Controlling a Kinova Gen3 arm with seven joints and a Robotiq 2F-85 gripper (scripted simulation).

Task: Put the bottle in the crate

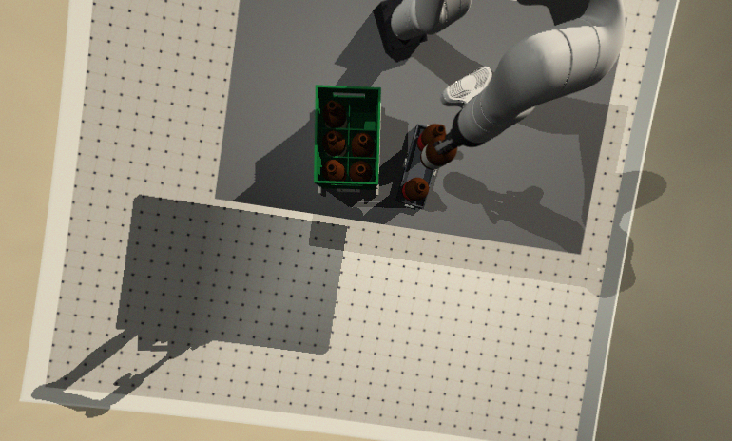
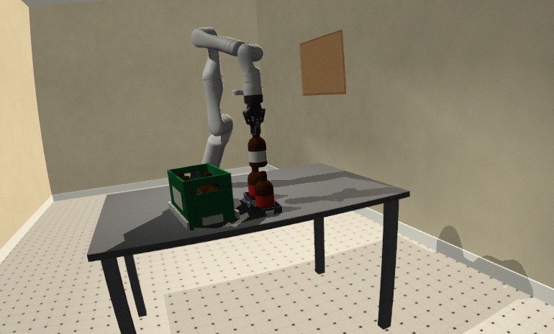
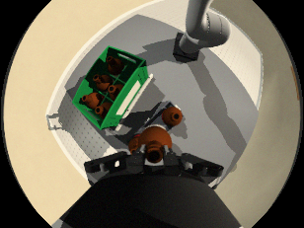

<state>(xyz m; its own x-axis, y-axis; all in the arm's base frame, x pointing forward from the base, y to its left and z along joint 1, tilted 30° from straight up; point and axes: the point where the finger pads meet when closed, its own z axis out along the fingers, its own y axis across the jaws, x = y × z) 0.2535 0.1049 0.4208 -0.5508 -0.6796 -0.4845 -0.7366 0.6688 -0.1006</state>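
My gripper [image 2: 255,132] [image 1: 443,145] [image 3: 154,150] is shut on the neck of a brown bottle with a white label [image 2: 257,154] [image 1: 435,156] [image 3: 152,138]. The bottle hangs upright, lifted clear above the dark tray [image 2: 273,209] [image 1: 412,156]. Two more brown bottles with red labels stand in the tray, one at the front [image 2: 264,192] [image 1: 415,188] and one behind it [image 2: 252,181] [image 1: 433,133]. The green crate [image 2: 202,193] [image 1: 347,134] [image 3: 108,88] stands left of the tray with several brown bottles inside. Its far right slot [image 1: 363,115] is empty.
The crate and tray stand on a dark table [image 2: 333,186] [image 1: 280,98]. The arm's base [image 1: 398,35] [image 3: 187,46] is mounted at the table's far edge behind the crate. A wall with a brown board [image 2: 323,62] lies beyond the table.
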